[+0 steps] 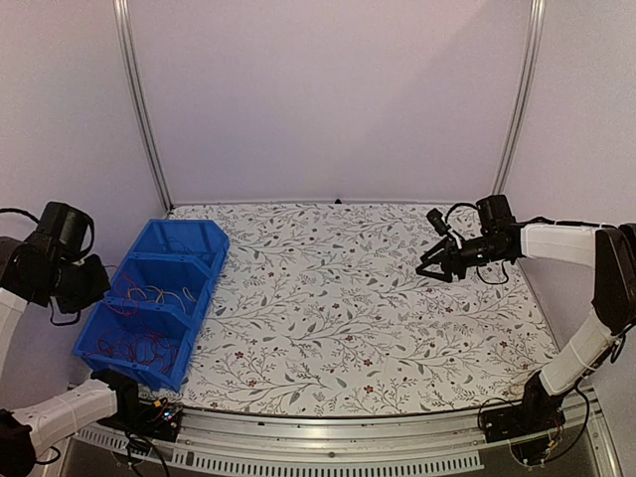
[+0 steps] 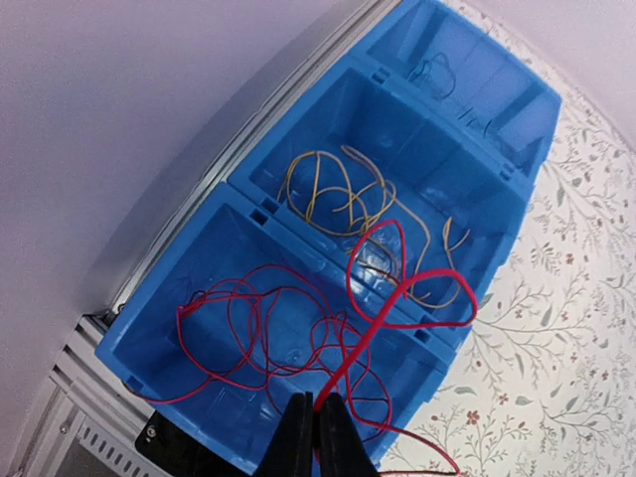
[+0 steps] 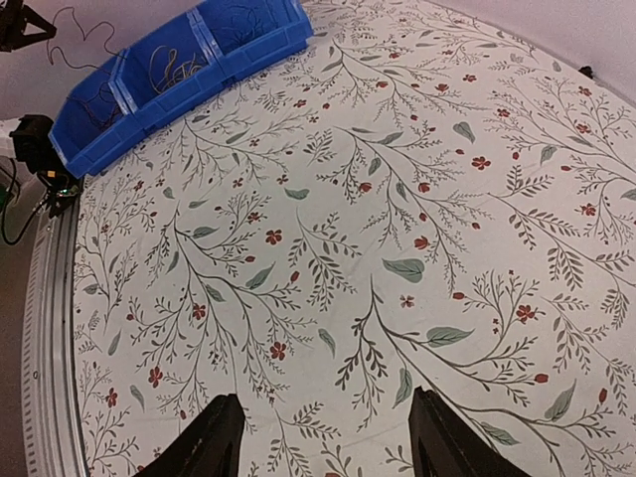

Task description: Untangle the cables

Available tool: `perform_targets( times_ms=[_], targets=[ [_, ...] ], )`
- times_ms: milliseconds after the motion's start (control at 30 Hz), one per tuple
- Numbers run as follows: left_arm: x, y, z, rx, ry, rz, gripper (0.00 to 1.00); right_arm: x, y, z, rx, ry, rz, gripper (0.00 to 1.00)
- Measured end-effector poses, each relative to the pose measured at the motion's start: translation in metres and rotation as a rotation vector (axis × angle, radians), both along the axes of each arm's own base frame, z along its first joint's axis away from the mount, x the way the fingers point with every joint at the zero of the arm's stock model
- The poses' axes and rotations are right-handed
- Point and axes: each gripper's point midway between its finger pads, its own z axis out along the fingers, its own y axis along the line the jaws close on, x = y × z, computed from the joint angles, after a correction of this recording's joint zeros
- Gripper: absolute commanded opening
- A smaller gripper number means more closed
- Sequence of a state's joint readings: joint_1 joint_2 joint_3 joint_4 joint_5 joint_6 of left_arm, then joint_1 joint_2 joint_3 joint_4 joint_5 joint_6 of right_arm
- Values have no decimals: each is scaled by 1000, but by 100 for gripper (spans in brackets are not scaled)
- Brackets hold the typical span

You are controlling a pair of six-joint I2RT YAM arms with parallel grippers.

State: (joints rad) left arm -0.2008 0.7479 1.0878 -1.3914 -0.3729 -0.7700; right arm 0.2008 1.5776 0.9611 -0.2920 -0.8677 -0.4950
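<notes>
Red cable: pinched in the closed left gripper, loop straying over yellow cables.
Next: centre loop above red pile before releasing.
Right gripper: open, empty.

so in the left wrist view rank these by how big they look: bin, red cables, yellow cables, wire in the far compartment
1. blue bin
2. red cables, though they are nearest the camera, which inflates them
3. yellow cables
4. dark wire, farthest from the camera, so its true size is unsure
</notes>
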Motion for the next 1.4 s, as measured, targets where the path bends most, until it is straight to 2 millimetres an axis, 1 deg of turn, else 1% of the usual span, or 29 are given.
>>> perform_targets(
  times_ms=[67, 133, 167, 200, 333, 367, 600, 767, 800, 833, 867, 933, 1000, 1067, 1100, 1133, 1300, 1400],
  targets=[
    [0, 3, 26, -13, -95, 10, 0, 0, 1, 1, 8, 4, 7, 61],
    [-4, 8, 40, -22, -147, 30, 0, 0, 2, 1, 11, 9, 10, 61],
    [-5, 10, 40, -23, -148, 38, 0, 0, 3, 1, 15, 13, 14, 61],
    [-6, 10, 37, -26, -139, 41, 0, 0, 3, 0, 17, 17, 17, 61],
    [-11, 8, 11, -52, -62, 24, 0, -1, 3, -3, 17, 37, 21, 61],
    [-14, 7, 7, -58, -57, 16, 0, -2, 3, -3, 18, 38, 22, 61],
    [-28, -6, -8, -107, -63, -66, 0, -3, 5, -7, 24, 60, 30, 61],
    [-32, -13, -6, -130, -88, -100, 0, -3, 5, -12, 25, 78, 35, 61],
    [-33, -13, -2, -132, -95, -102, 0, -4, 5, -12, 25, 80, 36, 61],
    [-33, -13, 7, -129, -116, -101, 0, -4, 5, -12, 26, 81, 37, 61],
    [-33, -12, 19, -122, -145, -102, 0, -4, 5, -12, 25, 80, 38, 61],
    [-33, -9, 57, -96, -258, -107, 0, -4, 5, -12, 25, 79, 39, 61],
    [-37, -9, 86, -81, -349, -117, 0, -3, 5, -12, 25, 79, 40, 61],
    [-40, -10, 100, -81, -404, -125, 0, -3, 6, -13, 27, 82, 43, 61],
    [-41, -10, 99, -87, -409, -125, 0, -2, 7, -14, 26, 84, 45, 61],
    [-41, -11, 94, -96, -402, -123, 0, -2, 7, -14, 26, 85, 45, 61],
    [-42, -16, 59, -148, -339, -110, 0, -2, 8, -15, 26, 90, 49, 61],
    [-49, -19, 48, -177, -351, -101, 0, -3, 9, -15, 27, 91, 54, 61]
  ],
)
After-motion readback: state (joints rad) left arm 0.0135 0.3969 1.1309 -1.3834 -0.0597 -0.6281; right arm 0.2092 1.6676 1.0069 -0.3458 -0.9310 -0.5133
